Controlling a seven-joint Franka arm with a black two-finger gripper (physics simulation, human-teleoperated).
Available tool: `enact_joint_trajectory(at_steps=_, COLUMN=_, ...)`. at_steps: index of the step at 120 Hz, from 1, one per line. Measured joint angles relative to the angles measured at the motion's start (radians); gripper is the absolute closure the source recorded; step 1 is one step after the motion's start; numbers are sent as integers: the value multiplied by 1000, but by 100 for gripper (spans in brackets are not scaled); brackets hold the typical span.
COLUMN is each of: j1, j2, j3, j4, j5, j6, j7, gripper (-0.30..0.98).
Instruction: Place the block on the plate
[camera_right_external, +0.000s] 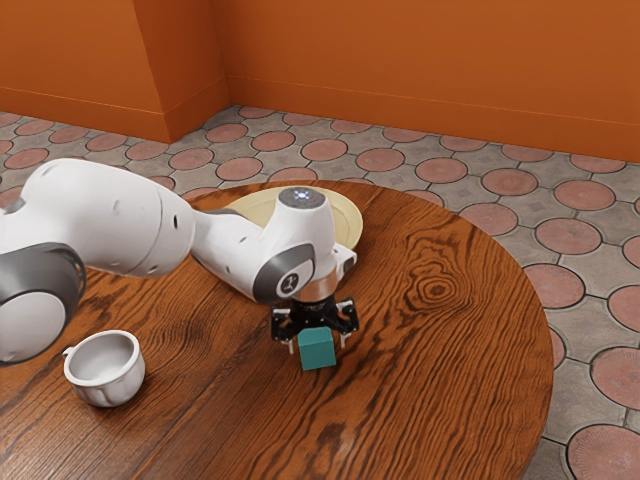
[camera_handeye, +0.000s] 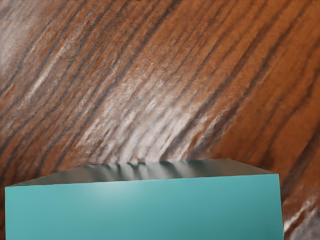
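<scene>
In the exterior view, the teal cube-shaped block (camera_right_external: 317, 350) appears to rest on the round brown wooden worktop (camera_right_external: 440, 390), well in from its curved edge, with the black two-finger gripper (camera_right_external: 317, 343) right over it. The fingers stand apart, one to each side of the block, and neither seems to press on it. The first risk is the closing: if the hand is a little off centre or turned against the block's sides, one finger would meet it early and push or twist it, leaving a grip on a corner. Closing too high could pinch only the upper part, so the block might tilt or slip out once lifted. The pale yellow round plate (camera_right_external: 347, 218) lies near the worktop's far edge, partly behind the white arm (camera_right_external: 150, 220); a low carry could knock the block against its rim, and a release too far out might leave it half on the rim. The white rounded cup (camera_right_external: 106, 372), towards the exterior view's left, looks an unlikely obstacle unless the arm swings wide and low.
</scene>
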Motion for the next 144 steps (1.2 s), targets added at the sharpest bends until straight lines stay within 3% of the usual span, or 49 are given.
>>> enact_joint_trajectory(at_steps=20, j1=0, j2=-2, j3=0, j4=1, j5=-1, j6=1, j7=-1, gripper=3)
enact_joint_trajectory(at_steps=50, j1=1, j2=-6, j3=0, j4=1, j5=-2, j6=0, j7=-3, gripper=26)
enact_joint_trajectory(at_steps=88, j1=16, j2=-68, j3=7, j4=3, j5=7, j6=-25, j7=-13, gripper=30)
enact_joint_trajectory(at_steps=101, j1=32, j2=-126, j3=24, j4=46, j5=64, j6=-69, j7=-16, gripper=30)
enact_joint_trajectory(at_steps=120, j1=155, j2=-98, j3=12, j4=203, j5=167, j6=-124, j7=-3, gripper=29)
enact_joint_trajectory(at_steps=144, j1=357, j2=91, j3=-104, j4=436, j5=176, j6=-174, j7=63, gripper=29)
